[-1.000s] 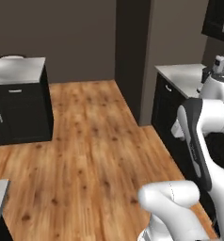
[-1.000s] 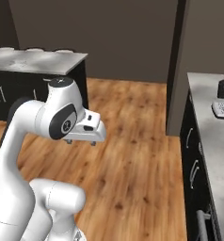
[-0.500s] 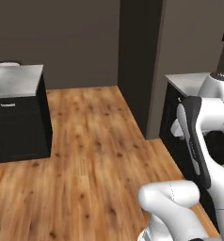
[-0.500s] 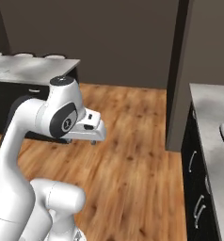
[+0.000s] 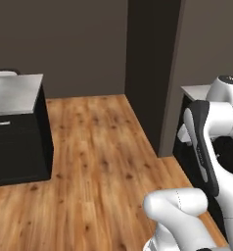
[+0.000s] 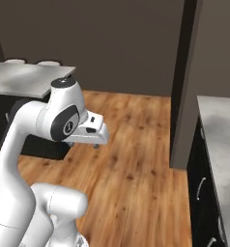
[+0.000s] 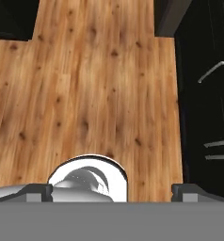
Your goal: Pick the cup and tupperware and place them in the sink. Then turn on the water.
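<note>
1. The claw (image 7: 112, 190) is seen in the hand view with its two dark finger tips (image 7: 38, 190) set far apart at the lower edge; the jaws stand wide and nothing is held between them.
2. In the right base view the claw (image 6: 95, 144) is carried on the white arm (image 6: 64, 118), above the wooden floor (image 6: 131, 178) and well apart from both desks.
3. Beneath the claw, in the hand view, the plank floor (image 7: 85, 84) is shown, with dark cabinet fronts (image 7: 205, 94) bearing slim metal handles (image 7: 211, 71) along the right side.
4. A grey-topped desk (image 5: 15, 93) over black cabinets is shown at the left of the left base view; a pale rounded object, cut off by the frame edge, stands behind its far edge and cannot be identified.
5. A second grey desk (image 6: 218, 135) is shown at the right of the right base view, beside a dark pillar (image 6: 182, 82).
6. The cup, the tupperware and the sink cannot be located in these views.
</note>
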You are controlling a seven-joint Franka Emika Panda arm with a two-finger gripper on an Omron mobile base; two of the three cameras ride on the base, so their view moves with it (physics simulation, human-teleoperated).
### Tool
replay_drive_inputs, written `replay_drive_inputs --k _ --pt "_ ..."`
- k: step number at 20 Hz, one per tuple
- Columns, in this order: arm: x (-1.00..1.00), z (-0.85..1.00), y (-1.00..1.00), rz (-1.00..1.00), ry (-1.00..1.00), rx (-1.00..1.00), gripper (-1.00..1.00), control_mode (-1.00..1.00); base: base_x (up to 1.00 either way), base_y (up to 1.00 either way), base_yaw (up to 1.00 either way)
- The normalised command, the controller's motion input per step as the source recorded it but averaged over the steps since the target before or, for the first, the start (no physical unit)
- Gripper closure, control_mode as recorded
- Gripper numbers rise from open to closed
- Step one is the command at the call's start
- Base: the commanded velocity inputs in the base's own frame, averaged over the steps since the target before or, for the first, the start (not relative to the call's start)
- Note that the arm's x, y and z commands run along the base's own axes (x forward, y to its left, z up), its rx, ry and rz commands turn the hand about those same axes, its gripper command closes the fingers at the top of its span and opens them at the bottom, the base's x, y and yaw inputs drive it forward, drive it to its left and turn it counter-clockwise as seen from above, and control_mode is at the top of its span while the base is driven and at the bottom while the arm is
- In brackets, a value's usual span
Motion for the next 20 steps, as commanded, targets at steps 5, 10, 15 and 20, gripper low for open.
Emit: replay_drive_inputs --k 5,10,15,20 --pt "0.00 0.00 0.00 0.00 0.00 0.00 -1.00 1.00 0.67 0.27 0.00" --pt "0.00 0.00 0.00 0.00 0.00 0.00 -1.00 1.00 0.62 0.49 0.00" --pt "0.00 0.00 0.00 0.00 0.00 0.00 -1.00 1.00 0.62 0.56 0.00" --pt "0.00 0.00 0.00 0.00 0.00 0.00 -1.00 1.00 0.73 0.44 0.00"
